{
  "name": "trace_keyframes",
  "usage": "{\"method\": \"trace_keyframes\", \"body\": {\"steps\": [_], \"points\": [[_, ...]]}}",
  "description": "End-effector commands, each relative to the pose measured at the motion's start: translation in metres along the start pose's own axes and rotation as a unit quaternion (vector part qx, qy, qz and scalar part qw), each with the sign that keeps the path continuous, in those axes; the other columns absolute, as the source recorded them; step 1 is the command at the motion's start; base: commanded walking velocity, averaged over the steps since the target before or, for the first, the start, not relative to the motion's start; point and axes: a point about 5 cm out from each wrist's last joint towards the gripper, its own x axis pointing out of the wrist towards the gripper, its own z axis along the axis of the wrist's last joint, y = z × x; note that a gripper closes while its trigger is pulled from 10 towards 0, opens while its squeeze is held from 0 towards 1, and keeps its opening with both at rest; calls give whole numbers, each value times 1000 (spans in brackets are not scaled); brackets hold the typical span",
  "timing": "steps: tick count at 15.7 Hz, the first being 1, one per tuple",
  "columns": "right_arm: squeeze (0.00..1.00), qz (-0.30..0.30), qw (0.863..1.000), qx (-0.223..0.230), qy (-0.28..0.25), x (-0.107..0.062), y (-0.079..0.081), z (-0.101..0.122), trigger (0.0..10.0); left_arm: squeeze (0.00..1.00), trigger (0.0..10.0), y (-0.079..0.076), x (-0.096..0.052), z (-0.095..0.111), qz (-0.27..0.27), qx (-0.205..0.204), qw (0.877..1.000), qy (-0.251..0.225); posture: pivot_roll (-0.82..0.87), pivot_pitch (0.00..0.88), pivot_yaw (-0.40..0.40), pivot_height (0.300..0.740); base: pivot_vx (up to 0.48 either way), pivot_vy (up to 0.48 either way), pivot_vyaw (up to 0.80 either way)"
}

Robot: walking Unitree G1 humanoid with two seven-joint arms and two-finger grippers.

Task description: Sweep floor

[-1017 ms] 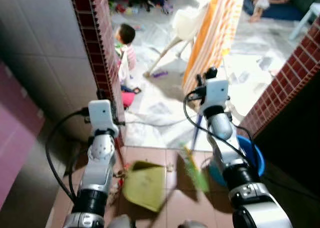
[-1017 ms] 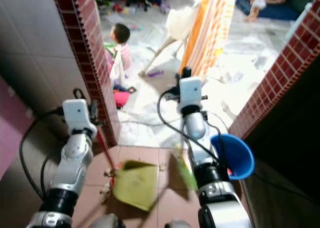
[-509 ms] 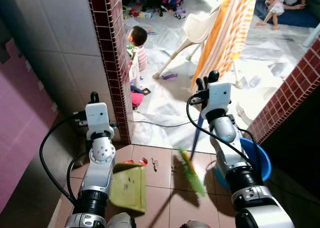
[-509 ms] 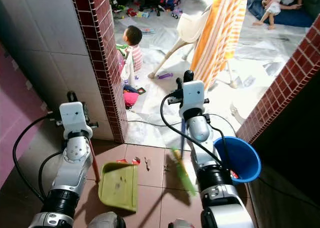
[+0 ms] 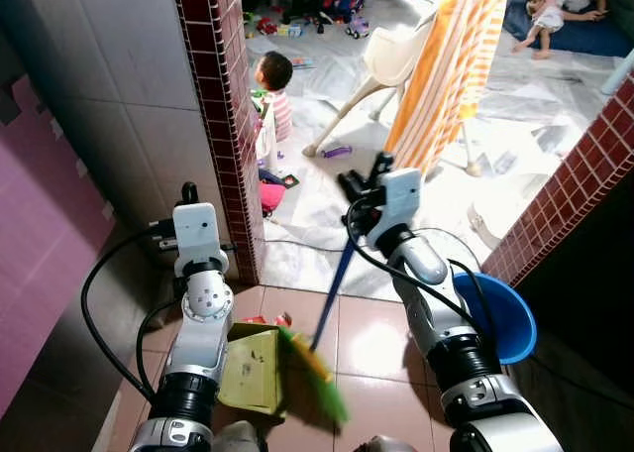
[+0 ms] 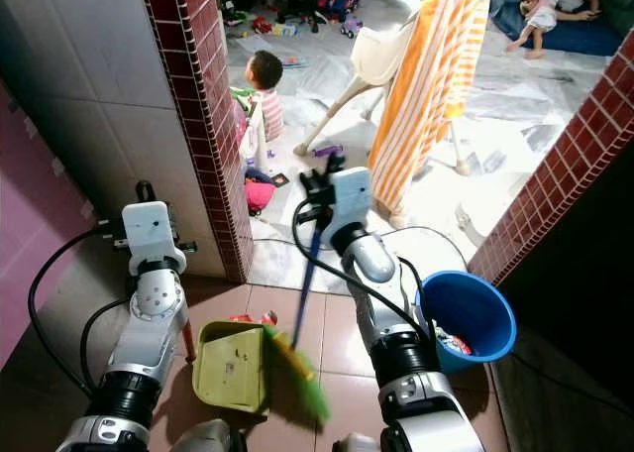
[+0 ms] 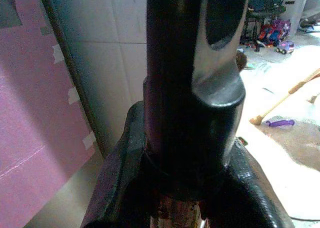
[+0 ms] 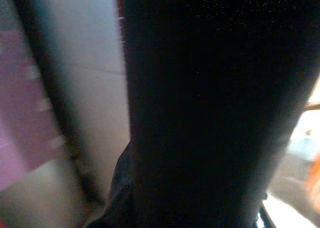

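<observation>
- Blue broom handle is clenched in the right gripper; green bristles are seen at the dustpan's edge.
- Green dustpan is held on the red tile floor by its handle, grasped in the left gripper.
- Blue bucket is seen beside the right arm.

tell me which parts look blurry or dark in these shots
Left eye view: broom head smeared by motion, sunlit floor beyond glary. Right wrist view: dark and soft, with a black shape close to the lens. Left wrist view: the near dustpan handle out of focus.
</observation>
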Motion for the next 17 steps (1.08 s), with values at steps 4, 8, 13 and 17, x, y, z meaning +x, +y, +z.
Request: {"method": "trace_keyframes", "body": {"steps": [4, 8, 13, 17], "points": [[0, 118, 992, -50, -18, 3, 4, 31, 10000, 0, 10000, -8, 8, 11, -6, -2, 1000, -20, -30, 0, -14, 740, 0, 0, 0], [0, 58, 988, -100, -98, 17, -20, 84, 10000, 0, 10000, -17, 9, 8, -21, 0, 1000, -5, -42, 0, -11, 740, 0, 0, 0], [0, -25, 992, -81, -96, 19, -32, 73, 10000, 0, 10000, -21, 12, 9, -30, -1, 1000, -7, -35, 0, -3, 740, 0, 0, 0], [0, -49, 996, -54, -59, 22, -20, 38, 10000, 0, 10000, -20, 14, 9, -31, 1, 1000, -5, -32, 0, 8, 740, 0, 0, 0]]}}
